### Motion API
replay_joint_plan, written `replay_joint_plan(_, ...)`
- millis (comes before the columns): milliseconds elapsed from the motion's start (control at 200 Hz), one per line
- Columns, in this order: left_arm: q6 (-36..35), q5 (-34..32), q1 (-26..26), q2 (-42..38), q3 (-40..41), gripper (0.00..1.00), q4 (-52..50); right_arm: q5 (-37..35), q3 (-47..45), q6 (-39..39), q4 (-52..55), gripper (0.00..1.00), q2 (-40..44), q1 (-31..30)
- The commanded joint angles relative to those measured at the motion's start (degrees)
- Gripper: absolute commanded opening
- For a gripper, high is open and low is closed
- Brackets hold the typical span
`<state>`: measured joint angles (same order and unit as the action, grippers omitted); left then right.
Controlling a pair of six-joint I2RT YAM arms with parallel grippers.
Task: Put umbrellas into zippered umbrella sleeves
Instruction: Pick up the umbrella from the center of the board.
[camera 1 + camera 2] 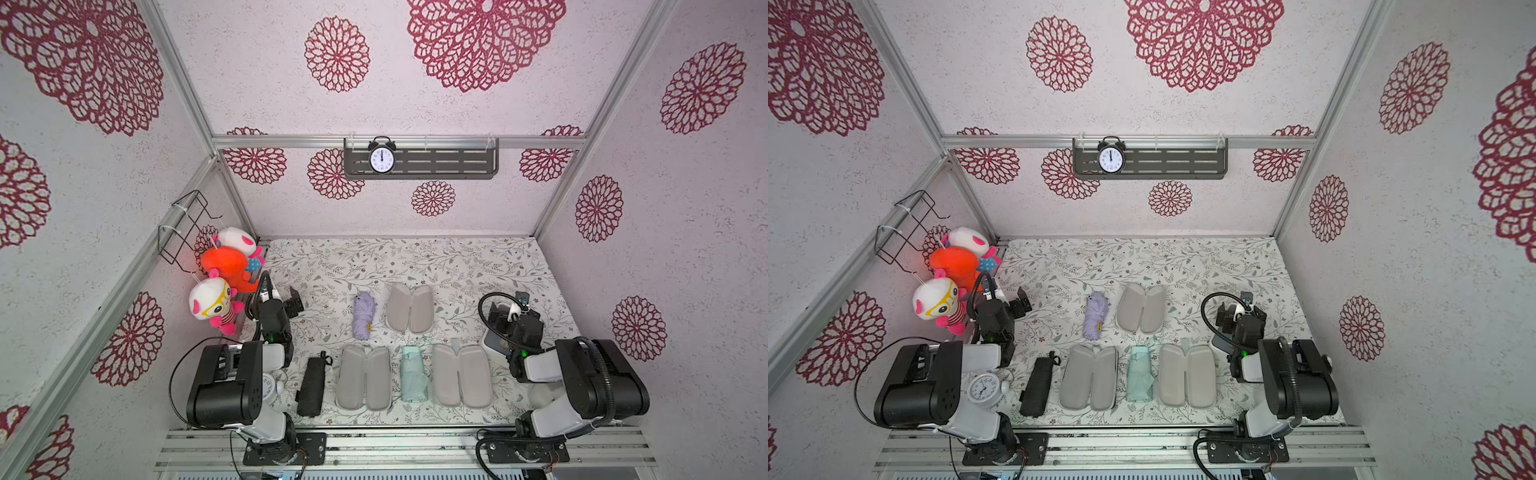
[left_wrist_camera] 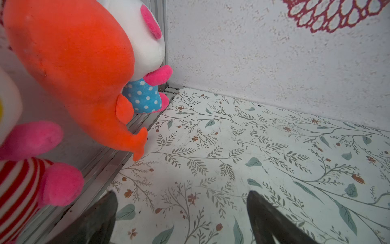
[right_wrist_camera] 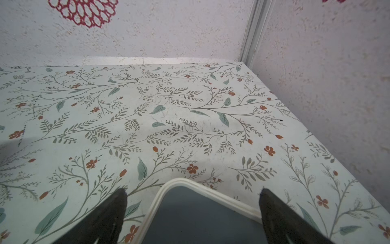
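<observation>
On the floral table (image 1: 457, 266) nothing is packed yet; left claw (image 2: 182, 193) and right claw (image 3: 193, 190) gape empty, so one should next grasp the lilac umbrella (image 1: 364, 315).

Umbrellas lie beside the sleeves (image 1: 409, 307); 3 plush toys (image 1: 226, 266) crowd left edge

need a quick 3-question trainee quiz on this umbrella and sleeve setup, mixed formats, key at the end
1. How many sleeves lie open?
2. True or false: both grippers are shut.
3. Which umbrella lies between the two front-row sleeves? A black, B lilac, C mint.

Key:
1. Three.
2. False: the left gripper and the right gripper are both open and hold nothing.
3. C, the mint umbrella.
</observation>
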<state>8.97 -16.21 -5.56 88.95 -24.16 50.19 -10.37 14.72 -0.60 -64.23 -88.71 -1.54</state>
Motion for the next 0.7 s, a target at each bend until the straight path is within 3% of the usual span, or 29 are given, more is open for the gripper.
replay_joint_plan(0, -0.99, -0.14, -0.26, 0.00, 0.30, 0.98, 0.67, 0.18, 0.66, -0.32, -2.76, 0.99, 0.77, 0.40)
replay_joint_plan(695, -1.03, -0.14, -0.24, -0.09, 0.33, 0.98, 0.76, 0.20, 0.62, -0.22, -2.48, 0.99, 0.97, 0.39)
